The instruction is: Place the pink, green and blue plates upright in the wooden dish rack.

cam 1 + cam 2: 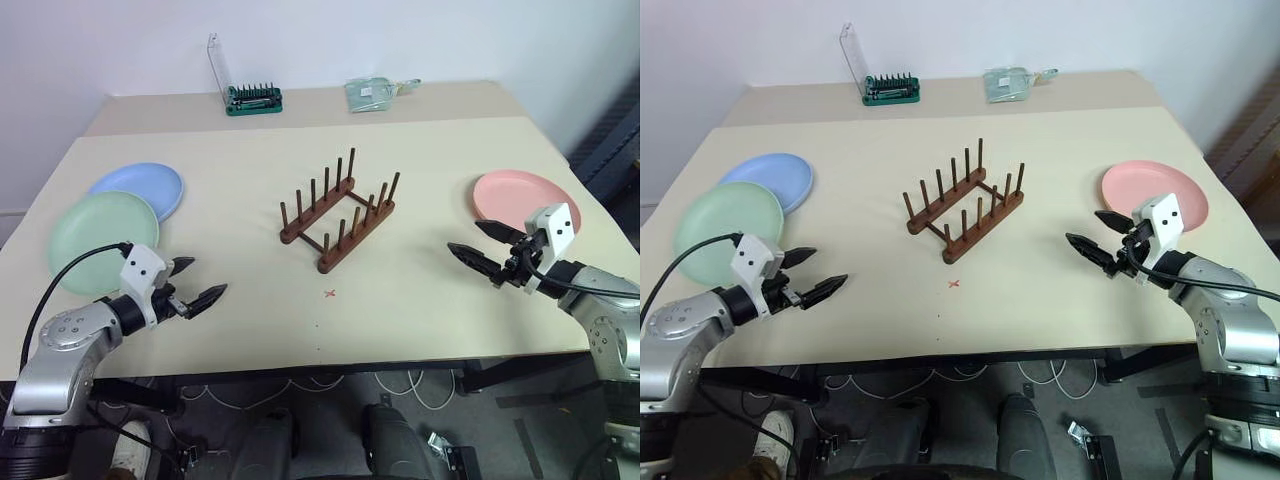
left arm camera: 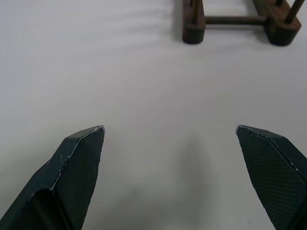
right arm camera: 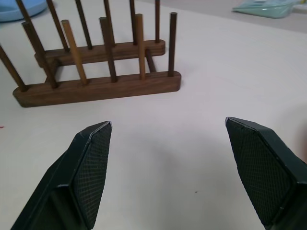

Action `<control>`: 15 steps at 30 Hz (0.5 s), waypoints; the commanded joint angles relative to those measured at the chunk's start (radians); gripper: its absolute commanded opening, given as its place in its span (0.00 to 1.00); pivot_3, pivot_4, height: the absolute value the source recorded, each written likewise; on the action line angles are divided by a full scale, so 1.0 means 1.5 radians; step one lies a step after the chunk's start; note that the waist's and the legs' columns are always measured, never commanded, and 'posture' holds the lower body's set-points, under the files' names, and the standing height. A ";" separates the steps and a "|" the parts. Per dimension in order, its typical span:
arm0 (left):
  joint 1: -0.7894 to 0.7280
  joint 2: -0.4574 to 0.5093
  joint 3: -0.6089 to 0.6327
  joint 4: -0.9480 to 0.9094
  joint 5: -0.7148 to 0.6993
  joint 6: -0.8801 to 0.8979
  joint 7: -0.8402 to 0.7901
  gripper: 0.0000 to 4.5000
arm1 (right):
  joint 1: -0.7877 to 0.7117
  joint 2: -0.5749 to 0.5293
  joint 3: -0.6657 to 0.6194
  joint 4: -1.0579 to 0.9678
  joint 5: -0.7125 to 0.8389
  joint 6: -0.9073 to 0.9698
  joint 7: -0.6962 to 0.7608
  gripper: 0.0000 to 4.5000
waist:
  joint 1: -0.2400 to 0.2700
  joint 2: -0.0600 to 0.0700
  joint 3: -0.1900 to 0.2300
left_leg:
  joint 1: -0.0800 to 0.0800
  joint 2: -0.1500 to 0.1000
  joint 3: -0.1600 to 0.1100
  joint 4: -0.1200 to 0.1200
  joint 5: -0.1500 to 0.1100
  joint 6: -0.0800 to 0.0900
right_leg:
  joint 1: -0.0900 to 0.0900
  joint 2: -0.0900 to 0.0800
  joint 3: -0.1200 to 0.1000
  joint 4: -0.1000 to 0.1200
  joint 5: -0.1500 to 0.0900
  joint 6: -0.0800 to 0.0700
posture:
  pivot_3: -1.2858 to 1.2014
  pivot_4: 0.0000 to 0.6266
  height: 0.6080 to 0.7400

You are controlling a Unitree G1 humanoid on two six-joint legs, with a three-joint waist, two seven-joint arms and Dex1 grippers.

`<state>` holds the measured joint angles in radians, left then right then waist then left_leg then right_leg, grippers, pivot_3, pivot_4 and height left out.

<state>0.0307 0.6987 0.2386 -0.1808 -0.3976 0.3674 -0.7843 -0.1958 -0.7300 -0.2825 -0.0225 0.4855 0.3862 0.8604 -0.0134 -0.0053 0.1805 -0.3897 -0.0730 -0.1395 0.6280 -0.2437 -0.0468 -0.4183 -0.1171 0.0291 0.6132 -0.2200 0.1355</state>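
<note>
Both hands, left hand (image 1: 198, 281) and right hand (image 1: 483, 247), spread, empty. Plates lie flat on counter (image 1: 420, 300): fingers may skid off the rims. Wooden dish rack (image 1: 337, 211) could tip if nudged.

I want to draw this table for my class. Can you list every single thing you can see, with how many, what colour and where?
Round shallow plastic plates: three. Light blue plate at the table's left, pale mint green plate overlapping its near edge, salmon pink plate at the right.
Dark brown wooden dish rack: one, mid-table, pegs bare.
Green tray of screwdriver bits: one, clear lid raised, back of the table.
Pale green packet: one, back of the table, right of the tray.
Small red cross mark: one, near side of the rack.
Beige table: one, under everything.
Left gripper: black fingers, open, holding nothing, near the green plate.
Right gripper: black fingers, open, holding nothing, near the pink plate.
</note>
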 commanded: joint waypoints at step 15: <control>-0.047 -0.019 -0.105 -0.106 0.002 0.069 0.015 1.00 | -0.019 0.015 0.010 -0.020 -0.013 -0.018 -0.007 0.85 | 0.002 0.000 0.000 | 0.000 0.000 0.000 0.000 0.000 0.000 | 0.000 0.000 0.000 0.000 0.000 0.000 | 0.52 0.24 1.00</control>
<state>-0.0173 0.6730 0.1006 -0.2997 -0.3957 0.4649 -0.7588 -0.2237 -0.7043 -0.2336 -0.0122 0.4558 0.3850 0.8505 -0.0099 -0.0055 0.1806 -0.3901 -0.0735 -0.1396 0.6287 -0.2437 -0.0468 -0.4181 -0.1171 0.0290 0.6130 -0.2199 0.1356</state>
